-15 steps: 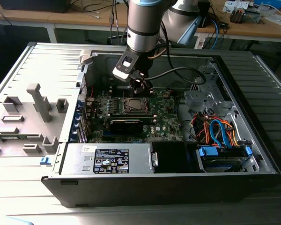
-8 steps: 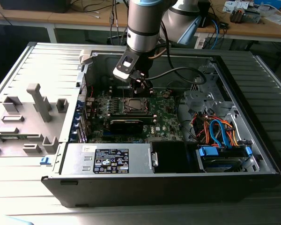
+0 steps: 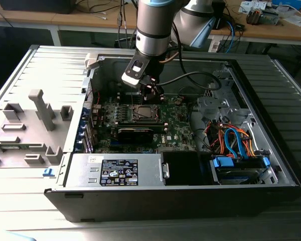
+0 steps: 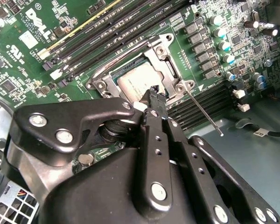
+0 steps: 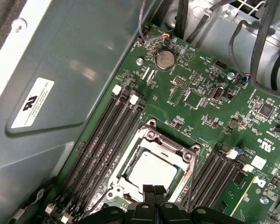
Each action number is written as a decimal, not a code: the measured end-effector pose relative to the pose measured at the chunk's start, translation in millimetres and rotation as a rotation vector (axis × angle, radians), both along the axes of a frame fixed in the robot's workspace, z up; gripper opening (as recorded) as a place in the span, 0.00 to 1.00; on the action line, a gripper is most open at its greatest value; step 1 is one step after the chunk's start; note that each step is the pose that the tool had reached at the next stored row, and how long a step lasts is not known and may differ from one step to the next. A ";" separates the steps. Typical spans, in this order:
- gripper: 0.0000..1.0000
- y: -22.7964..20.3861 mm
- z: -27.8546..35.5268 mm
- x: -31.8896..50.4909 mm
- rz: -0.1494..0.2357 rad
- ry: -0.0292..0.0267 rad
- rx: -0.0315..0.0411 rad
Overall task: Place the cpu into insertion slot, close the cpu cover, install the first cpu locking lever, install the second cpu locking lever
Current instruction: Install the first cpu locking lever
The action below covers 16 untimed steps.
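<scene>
One gripper (image 5: 153, 188) over cpu (image 5: 151, 170), seemingly seated

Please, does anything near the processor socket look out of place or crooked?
One thing: a thin metal lever sticks out slantwise from the corner of the cover, across the black slots, instead of lying latched beside it. The chip sits flat and square under the cover; the pincer hangs at its edge.

Seated cpu (image 4: 137, 79) framed by cpu cover (image 4: 171, 69); gripper (image 4: 155, 94), w/ tips together, at cpu's edge.
</scene>
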<state>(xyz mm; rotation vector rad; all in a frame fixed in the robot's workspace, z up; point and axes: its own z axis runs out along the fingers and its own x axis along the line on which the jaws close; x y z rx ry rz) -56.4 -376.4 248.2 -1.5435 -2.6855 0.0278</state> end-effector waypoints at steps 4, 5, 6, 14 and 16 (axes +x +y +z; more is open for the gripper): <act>0.11 0.0 0.0 0.0 0.002 0.0000 0.0000; 0.11 0.0 0.0 0.0 0.002 0.0000 -0.0001; 0.11 0.0 -0.1 0.0 0.002 0.0000 0.0000; 0.11 0.0 -0.1 0.0 0.008 0.0000 -0.0001; 0.11 0.0 -0.1 0.0 0.010 0.0000 -0.0002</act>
